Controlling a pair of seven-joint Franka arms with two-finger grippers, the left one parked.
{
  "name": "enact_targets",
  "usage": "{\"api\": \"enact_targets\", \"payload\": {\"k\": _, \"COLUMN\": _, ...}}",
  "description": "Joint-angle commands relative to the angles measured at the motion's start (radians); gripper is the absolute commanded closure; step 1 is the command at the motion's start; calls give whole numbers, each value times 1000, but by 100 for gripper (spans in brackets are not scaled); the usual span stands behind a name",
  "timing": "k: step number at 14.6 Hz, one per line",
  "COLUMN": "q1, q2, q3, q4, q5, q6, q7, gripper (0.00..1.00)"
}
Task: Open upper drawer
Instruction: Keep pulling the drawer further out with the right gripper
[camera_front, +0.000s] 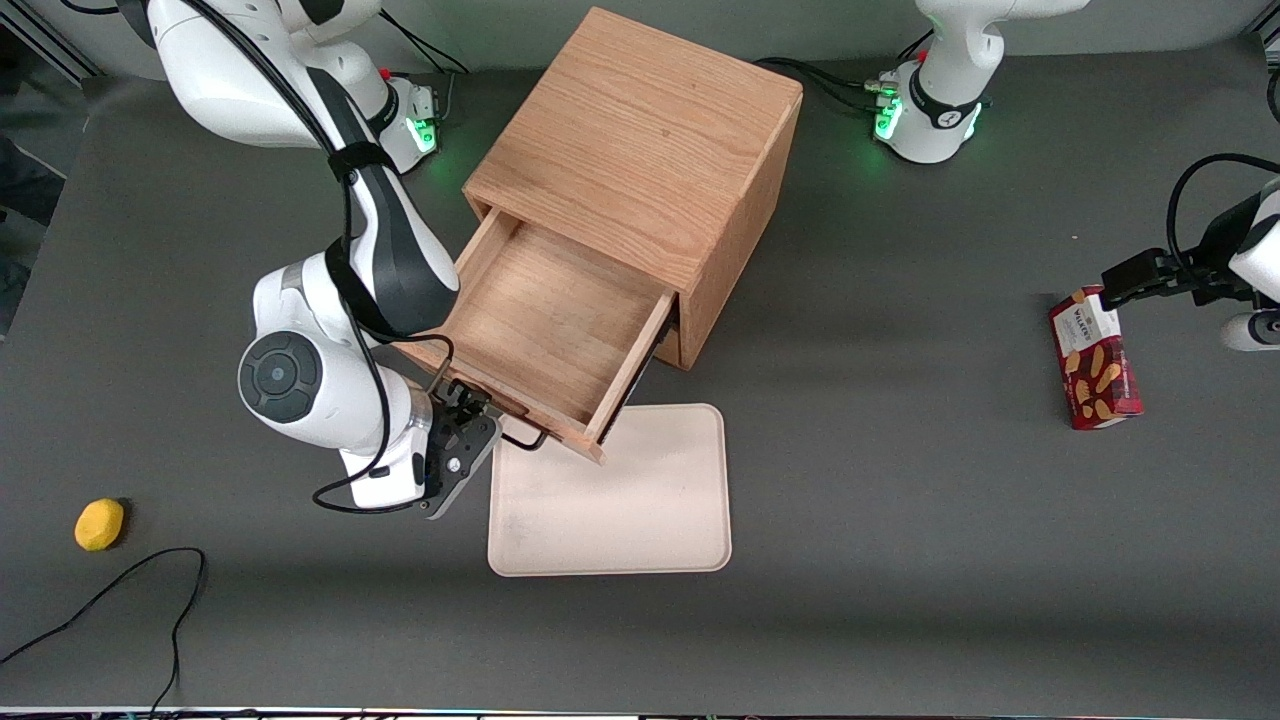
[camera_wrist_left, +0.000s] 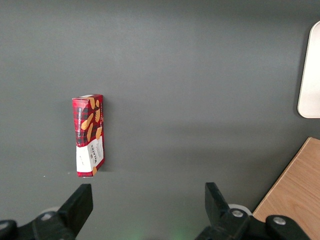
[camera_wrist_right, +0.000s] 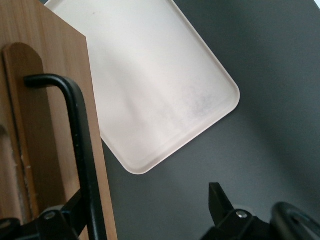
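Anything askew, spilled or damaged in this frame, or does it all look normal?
Nothing is spilled or damaged. The upper drawer is pulled far out, empty, overhanging the beige tray. The gripper sits open at its black handle. The cabinet stands angled on the table, which seems deliberate.

We see the cabinet (camera_front: 640, 150) mid-table w/ its upper drawer (camera_front: 545, 320) pulled out toward the front camera, its front corner hanging over the tray's (camera_front: 620, 500) edge. Tray sits on the table (camera_front: 900, 560) just in front of the cabinet, nearer the camera. Gripper (camera_front: 478, 432) is at the drawer front, fingers (camera_wrist_right: 220, 202) apart w/ the bar handle (camera_wrist_right: 82, 150) between them. Lemon (camera_front: 99, 524) lies toward the working arm's end; cookie box (camera_front: 1094, 359) toward the parked arm's end, both well apart from the cabinet.
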Motion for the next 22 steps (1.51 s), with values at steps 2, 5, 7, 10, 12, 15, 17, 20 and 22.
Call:
{"api": "enact_targets", "payload": {"k": 2, "q1": -13, "q2": 28, "q3": 3, "q4": 52, "q5": -11, "q6": -15, "q7": -6, "gripper": 0}}
{"api": "enact_targets", "payload": {"k": 5, "q1": -16, "q2": 29, "q3": 3, "q4": 61, "q5": -13, "q6": -15, "q7": 7, "gripper": 0}}
{"api": "enact_targets", "payload": {"k": 7, "q1": -28, "q2": 31, "q3": 3, "q4": 61, "q5": -11, "q6": -15, "q7": 9, "gripper": 0}}
{"api": "enact_targets", "payload": {"k": 10, "q1": -33, "q2": 41, "q3": 2, "q4": 70, "q5": -13, "q6": -15, "q7": 30, "gripper": 0}}
{"api": "enact_targets", "payload": {"k": 12, "q1": -36, "q2": 43, "q3": 2, "q4": 73, "q5": -14, "q6": -15, "q7": 43, "gripper": 0}}
{"api": "enact_targets", "payload": {"k": 15, "q1": -36, "q2": 46, "q3": 0, "q4": 78, "q5": -14, "q6": -14, "q7": 43, "gripper": 0}}
{"api": "enact_targets", "payload": {"k": 17, "q1": -38, "q2": 51, "q3": 0, "q4": 88, "q5": -14, "q6": -14, "q7": 43, "gripper": 0}}
{"api": "enact_targets", "payload": {"k": 20, "q1": -50, "q2": 67, "q3": -6, "q4": 108, "q5": -16, "q6": -15, "q7": 41, "gripper": 0}}
{"api": "enact_targets", "payload": {"k": 22, "q1": -51, "q2": 72, "q3": -7, "q4": 115, "q5": -16, "q6": -14, "q7": 41, "gripper": 0}}
